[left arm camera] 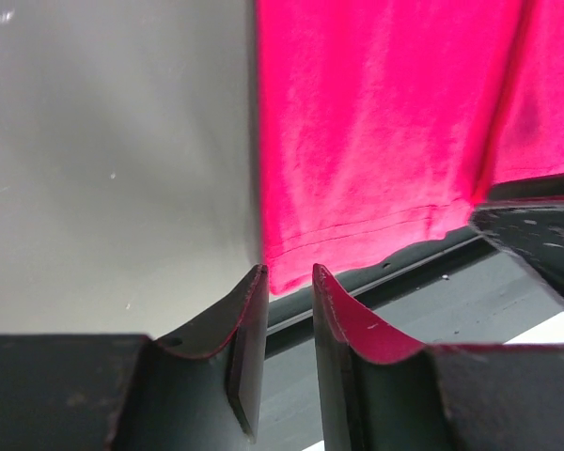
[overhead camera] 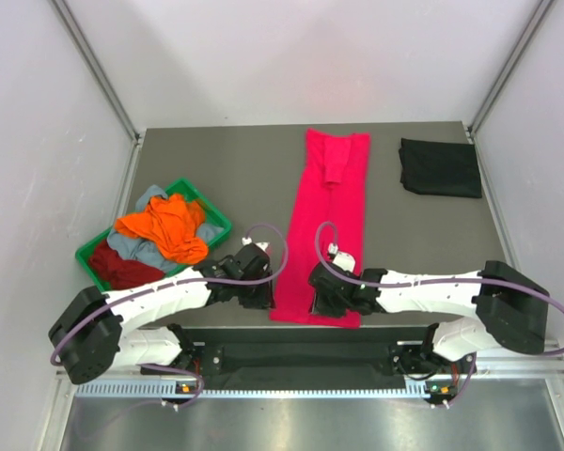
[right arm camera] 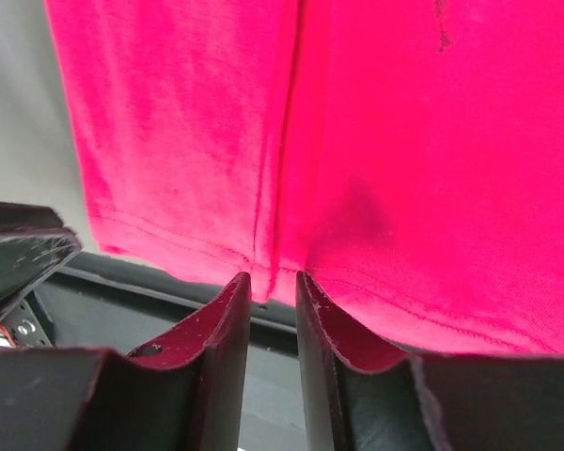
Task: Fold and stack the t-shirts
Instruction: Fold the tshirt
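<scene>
T-shirts, pink-red one (overhead camera: pixel 325 225) flat, black one (overhead camera: pixel 440 167) folded, three (overhead camera: pixel 164 230) in tray (overhead camera: pixel 83 254), left hand (left arm camera: pixel 289 272), right hand (right arm camera: pixel 272 277) released

The left arm (overhead camera: pixel 160 296) and right arm (overhead camera: pixel 423 282) bend inward, jaws seemingly slightly parted.

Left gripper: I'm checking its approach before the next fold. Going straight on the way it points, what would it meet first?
The left gripper would likely meet the near hem of the pink-red t-shirt, by its left corner, though its height above the cloth is unclear.
</scene>
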Robot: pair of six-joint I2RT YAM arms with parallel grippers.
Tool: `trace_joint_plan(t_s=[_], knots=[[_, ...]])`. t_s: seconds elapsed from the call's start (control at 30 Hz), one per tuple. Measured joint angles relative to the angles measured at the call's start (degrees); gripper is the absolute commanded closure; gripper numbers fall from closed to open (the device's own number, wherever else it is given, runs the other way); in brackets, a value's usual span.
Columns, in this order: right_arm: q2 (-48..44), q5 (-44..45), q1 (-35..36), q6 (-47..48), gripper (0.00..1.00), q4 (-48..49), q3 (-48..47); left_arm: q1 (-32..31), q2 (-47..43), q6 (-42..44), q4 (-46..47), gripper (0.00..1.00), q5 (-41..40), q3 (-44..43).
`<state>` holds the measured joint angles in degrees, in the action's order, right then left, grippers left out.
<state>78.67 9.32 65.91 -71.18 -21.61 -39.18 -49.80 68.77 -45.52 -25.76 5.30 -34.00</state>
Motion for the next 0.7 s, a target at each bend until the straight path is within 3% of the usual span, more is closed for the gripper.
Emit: trace_joint_plan(t_s=[0.47,0.57,0.7], knots=[[3.0,-1.1,1.5,-2.4,0.76,5.8,2.1,0.1,0.6,0.4,0.1,0.68,-0.6,-0.9],[3.1,-1.0,1.6,-2.6,0.79,5.8,2.0,0.2,0.9,0.4,0.2,0.68,-0.5,-0.9],[3.3,-1.0,1.6,-2.5,0.91,5.7,2.0,0.2,0.9,0.4,0.2,0.68,-0.5,-0.9]])
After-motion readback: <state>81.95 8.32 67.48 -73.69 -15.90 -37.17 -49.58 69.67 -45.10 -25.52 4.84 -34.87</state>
